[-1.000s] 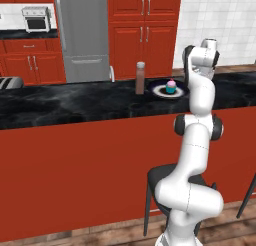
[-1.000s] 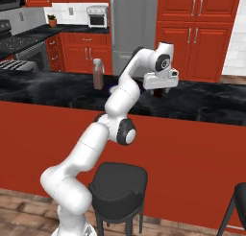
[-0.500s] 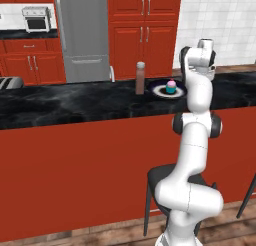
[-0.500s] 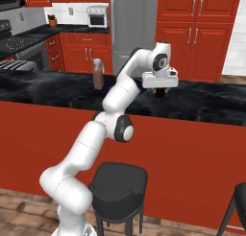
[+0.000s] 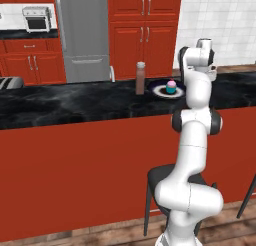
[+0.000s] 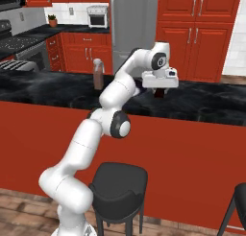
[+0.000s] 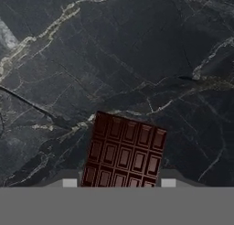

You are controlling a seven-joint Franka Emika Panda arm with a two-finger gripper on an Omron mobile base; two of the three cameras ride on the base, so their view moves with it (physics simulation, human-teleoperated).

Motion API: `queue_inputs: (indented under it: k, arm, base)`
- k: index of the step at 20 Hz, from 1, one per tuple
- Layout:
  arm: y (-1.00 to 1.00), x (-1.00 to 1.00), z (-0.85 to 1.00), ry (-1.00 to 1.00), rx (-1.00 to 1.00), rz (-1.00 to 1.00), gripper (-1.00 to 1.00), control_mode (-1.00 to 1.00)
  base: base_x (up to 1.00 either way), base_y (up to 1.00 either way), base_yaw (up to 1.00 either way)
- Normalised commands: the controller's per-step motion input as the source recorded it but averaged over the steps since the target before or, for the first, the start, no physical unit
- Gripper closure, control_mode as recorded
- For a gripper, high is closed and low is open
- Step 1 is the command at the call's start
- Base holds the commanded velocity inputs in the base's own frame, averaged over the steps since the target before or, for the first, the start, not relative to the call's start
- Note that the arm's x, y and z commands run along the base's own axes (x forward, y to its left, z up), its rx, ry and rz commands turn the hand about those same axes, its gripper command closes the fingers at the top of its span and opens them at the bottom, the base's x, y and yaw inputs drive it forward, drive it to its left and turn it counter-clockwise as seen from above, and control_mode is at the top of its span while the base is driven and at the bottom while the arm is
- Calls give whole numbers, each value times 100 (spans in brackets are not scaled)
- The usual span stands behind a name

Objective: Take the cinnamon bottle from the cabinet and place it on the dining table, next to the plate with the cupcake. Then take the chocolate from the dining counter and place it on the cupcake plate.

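The dark brown chocolate (image 7: 123, 151) bar sits between my finger tips, just over the black veined dining counter (image 7: 137, 45). My gripper (image 7: 119, 183) is open around its near end. From the right base view the gripper (image 6: 159, 92) points down at the counter (image 6: 206, 103), right of the cinnamon bottle (image 6: 98, 74). That bottle (image 5: 140, 78) stands upright on the marble (image 5: 75, 102), just left of the white plate (image 5: 161, 92) with the teal-wrapped cupcake (image 5: 171, 86). My arm's upper link rises right beside the plate.
A black stool (image 6: 117, 182) stands under the counter at my base, and another stool's edge (image 6: 238, 201) shows at the right. A toaster (image 5: 10, 82) sits at the far left end. Behind are the steel fridge (image 5: 82, 35) and red cabinets.
The fingers have not yet closed onto the chocolate bar. The hand has stayed over the same spot of the counter. Bottle, plate and cupcake have not moved.
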Motion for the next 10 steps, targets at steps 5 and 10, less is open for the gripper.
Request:
queue_inputs:
  k: [5,10]
  arm:
    - [-6,-3,39,0,6,-9,100,-100]
    - [7,-37,39,0,7,-4,100,-100]
  base:
    - [0,0,0]
    - [0,0,0]
